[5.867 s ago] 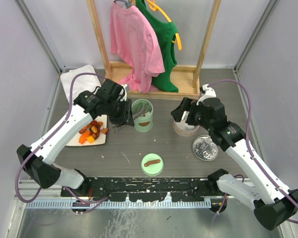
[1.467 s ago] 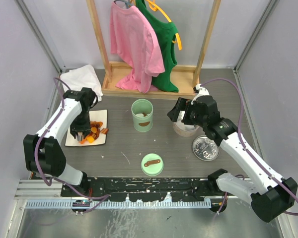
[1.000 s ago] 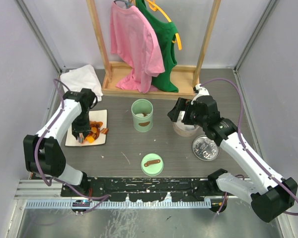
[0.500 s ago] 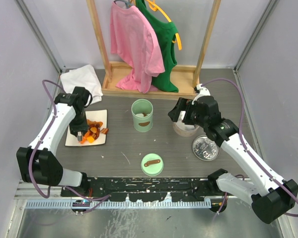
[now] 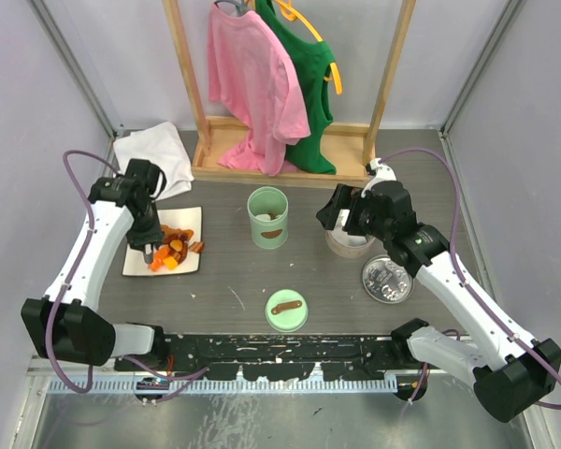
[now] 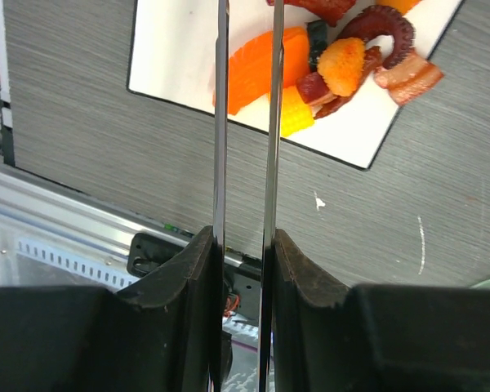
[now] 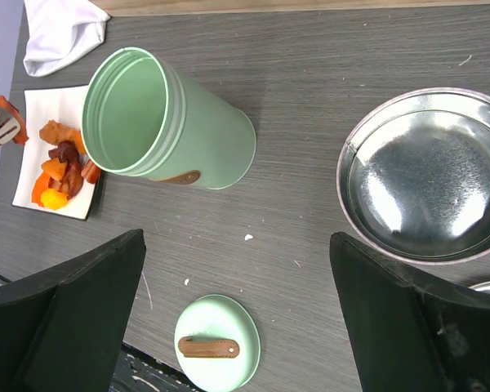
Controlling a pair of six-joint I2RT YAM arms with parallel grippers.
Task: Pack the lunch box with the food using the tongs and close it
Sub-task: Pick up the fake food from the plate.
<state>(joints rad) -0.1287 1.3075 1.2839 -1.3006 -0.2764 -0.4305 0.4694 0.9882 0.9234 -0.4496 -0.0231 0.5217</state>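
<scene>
Packing looked barely begun.
Left end effector [image 6: 245, 261] pinched the tongs [image 6: 220, 122] over the food [image 6: 343, 65]; right end effector [image 7: 237, 273] hung spread; lunch box [image 7: 204, 139] stood open, lid [image 7: 216, 347] off.

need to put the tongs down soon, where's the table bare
Bare table lies between the white plate and the green lid. A second patch sits between the lunch box, the lid and the metal bowl. Crowded: around the food, where the left fingers hold the tongs.
</scene>
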